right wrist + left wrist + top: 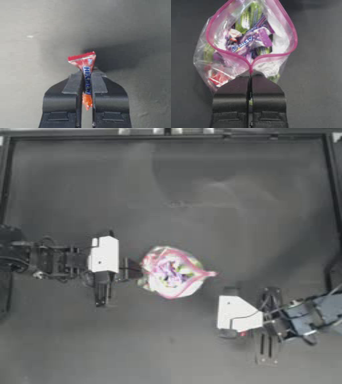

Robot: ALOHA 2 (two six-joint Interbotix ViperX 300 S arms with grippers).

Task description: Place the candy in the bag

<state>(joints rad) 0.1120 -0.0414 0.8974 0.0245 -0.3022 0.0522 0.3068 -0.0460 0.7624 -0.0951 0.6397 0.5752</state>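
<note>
The right gripper (85,82), at the top view's lower right, is pinching the red candy (85,72) between closed jaws, its long axis running along the fingers. The zip bag (170,273) is sitting mid-frame, up and left of that gripper, its mouth gaping open. The left gripper (250,81) is clamping the bag's pink strip (271,56) from the left.
</note>
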